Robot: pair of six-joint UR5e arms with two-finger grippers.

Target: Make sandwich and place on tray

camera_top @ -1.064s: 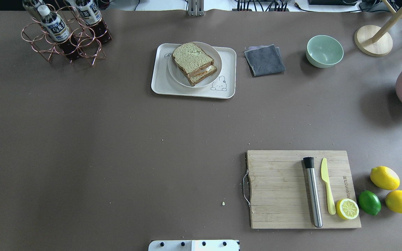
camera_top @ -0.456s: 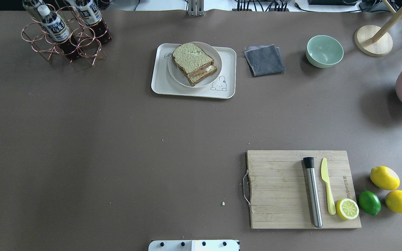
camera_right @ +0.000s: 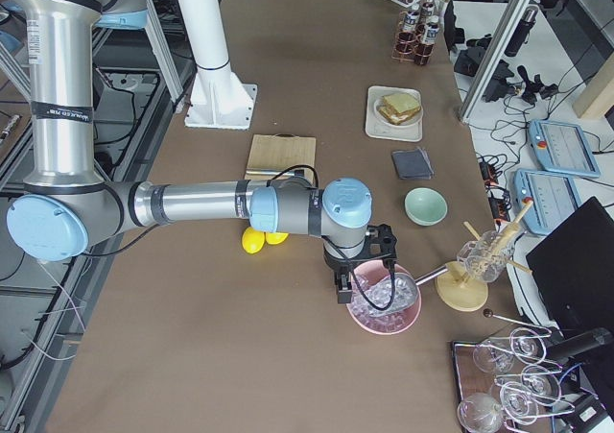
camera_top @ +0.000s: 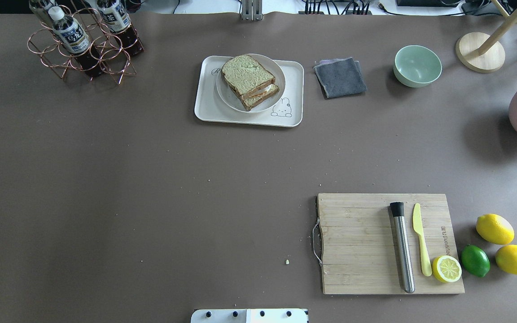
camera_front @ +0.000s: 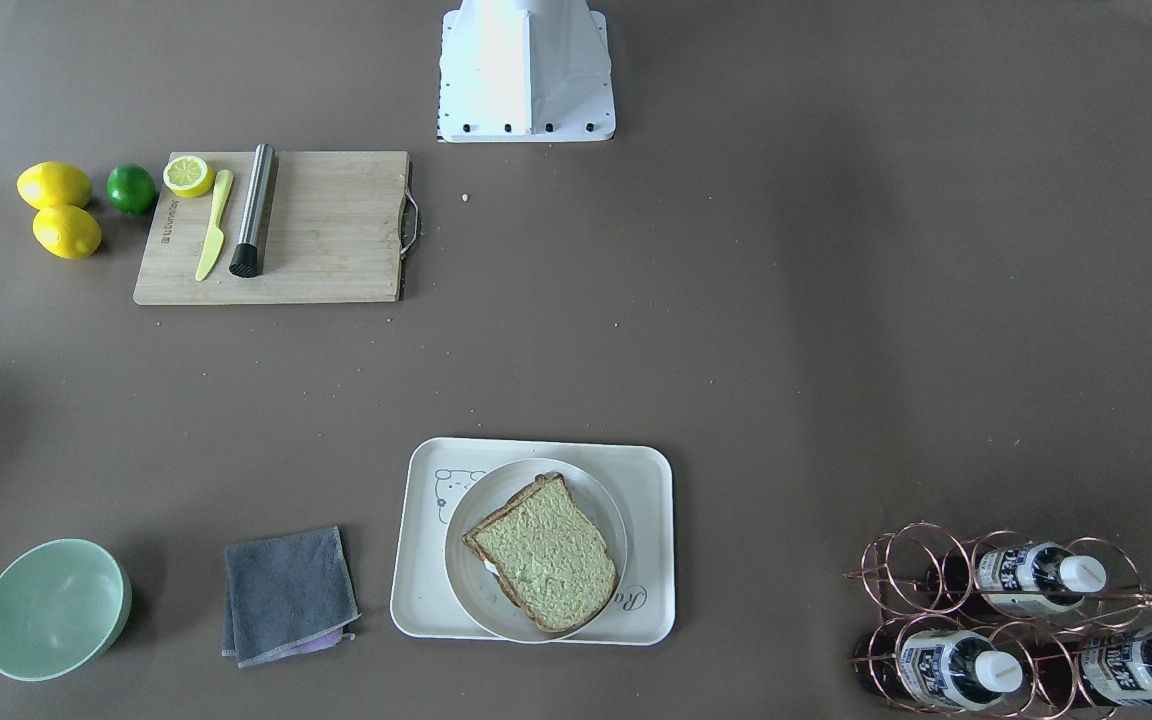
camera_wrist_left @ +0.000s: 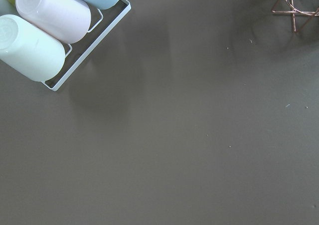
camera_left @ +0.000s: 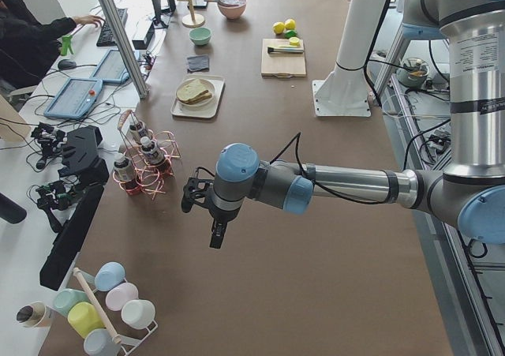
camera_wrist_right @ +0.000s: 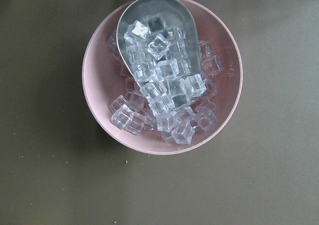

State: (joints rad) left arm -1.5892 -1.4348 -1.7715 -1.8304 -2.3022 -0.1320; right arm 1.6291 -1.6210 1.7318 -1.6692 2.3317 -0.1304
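The sandwich (camera_top: 246, 77) is stacked on a round white plate (camera_top: 223, 97), bread slice on top and a bit of white egg (camera_top: 265, 89) showing at its side. The plate stands on the cream tray (camera_top: 207, 108) at the table's far middle. The front view shows the sandwich (camera_front: 546, 555) and tray (camera_front: 651, 480) too. Neither gripper is near it. My left gripper (camera_left: 215, 234) hangs over bare table by the bottle rack; my right gripper (camera_right: 342, 289) hovers over the pink ice bowl. Both show only in the side views, and both are open.
A wooden cutting board (camera_top: 357, 242) with a steel muddler (camera_top: 402, 246), yellow knife (camera_top: 421, 242) and half lemon (camera_top: 447, 268) lies near right, beside lemons and a lime. Grey cloth (camera_top: 340, 77), green bowl (camera_top: 417, 66), bottle rack (camera_top: 83, 40), pink ice bowl (camera_wrist_right: 94, 90), cup rack (camera_wrist_left: 50, 25).
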